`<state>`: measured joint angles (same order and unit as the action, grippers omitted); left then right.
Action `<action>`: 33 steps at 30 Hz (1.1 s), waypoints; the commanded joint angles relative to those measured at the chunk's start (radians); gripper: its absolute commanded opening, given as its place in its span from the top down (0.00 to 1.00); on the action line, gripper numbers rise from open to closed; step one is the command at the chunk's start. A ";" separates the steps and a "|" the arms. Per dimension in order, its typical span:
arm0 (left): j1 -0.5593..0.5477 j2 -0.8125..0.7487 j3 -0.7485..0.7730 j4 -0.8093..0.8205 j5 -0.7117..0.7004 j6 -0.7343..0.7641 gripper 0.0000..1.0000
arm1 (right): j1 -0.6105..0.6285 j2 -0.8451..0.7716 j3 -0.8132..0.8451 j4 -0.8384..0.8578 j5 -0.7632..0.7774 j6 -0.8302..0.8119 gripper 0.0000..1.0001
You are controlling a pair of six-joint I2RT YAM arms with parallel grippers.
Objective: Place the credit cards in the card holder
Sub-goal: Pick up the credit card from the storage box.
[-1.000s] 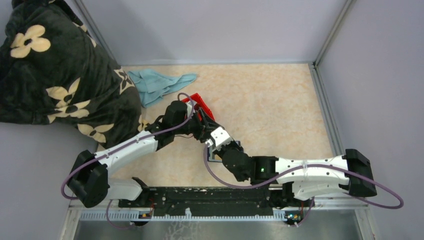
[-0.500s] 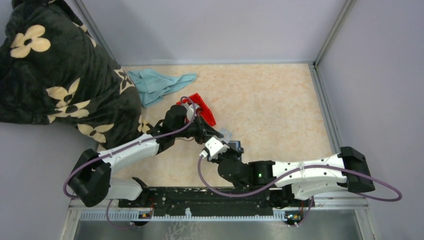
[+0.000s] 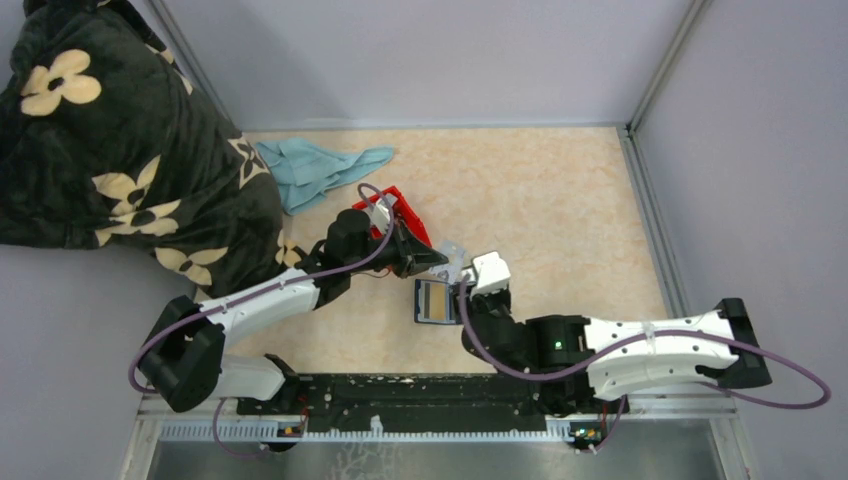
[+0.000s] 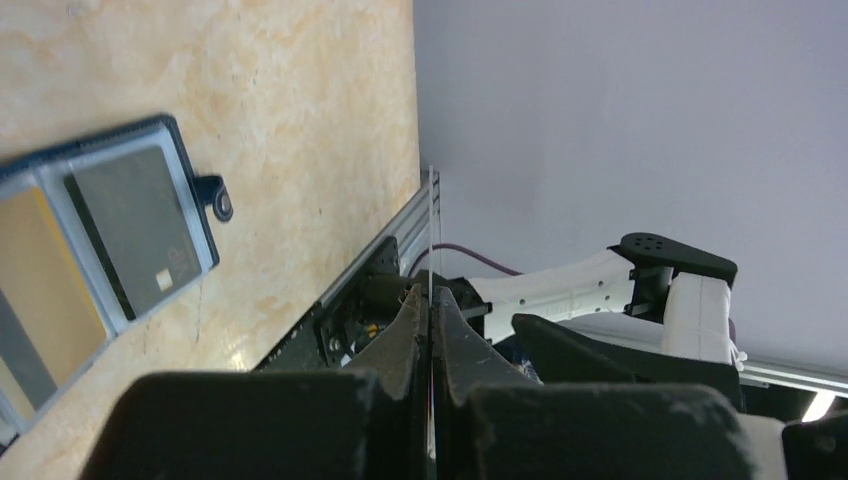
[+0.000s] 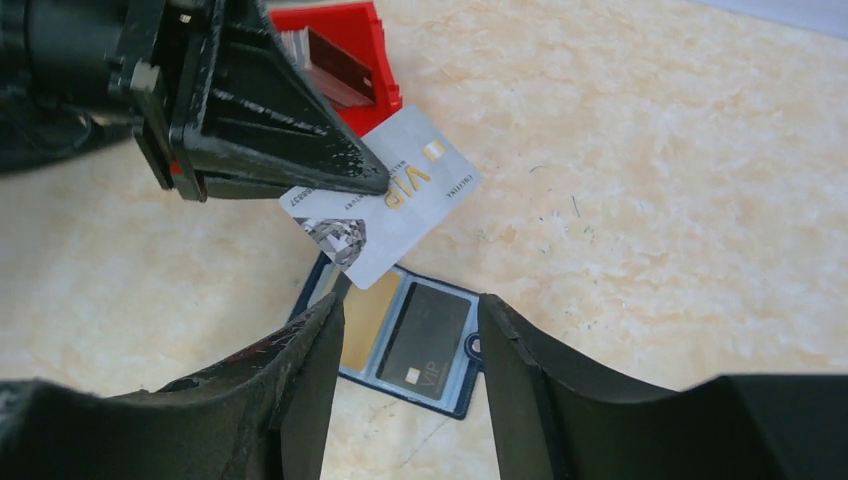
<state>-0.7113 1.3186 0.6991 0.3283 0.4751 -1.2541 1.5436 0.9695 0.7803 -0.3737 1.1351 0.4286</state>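
The card holder (image 3: pixel 436 300) lies open on the table, navy with a light blue inside. A tan credit card (image 5: pixel 372 320) and a dark one (image 5: pixel 425 340) sit in its slots. My left gripper (image 3: pixel 440 258) is shut on a greyish-white credit card (image 5: pixel 385 195) and holds it in the air just above the holder's far edge. That card shows edge-on (image 4: pixel 431 240) in the left wrist view, where the left gripper (image 4: pixel 431 300) pinches it. My right gripper (image 5: pixel 410 305) is open above the holder's near right side, nothing between its fingers.
A red plastic bin (image 3: pixel 405 215) with more cards (image 5: pixel 330 70) in it stands just behind the left gripper. A blue cloth (image 3: pixel 320 170) lies further back. A dark flowered blanket (image 3: pixel 110 140) fills the left side. Walls edge the table.
The left gripper has shut on the greyish-white card. The right gripper has opened and drawn back to the right, uncovering the open card holder.
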 commanded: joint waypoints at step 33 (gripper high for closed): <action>-0.011 0.186 -0.044 0.694 0.031 0.050 1.00 | -0.794 -0.352 -0.329 0.536 -0.969 0.545 0.60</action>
<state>-0.7174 1.4944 0.6628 0.9562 0.4900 -1.2041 0.7605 0.6369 0.4519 0.0460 0.2596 0.9398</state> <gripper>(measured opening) 0.008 0.400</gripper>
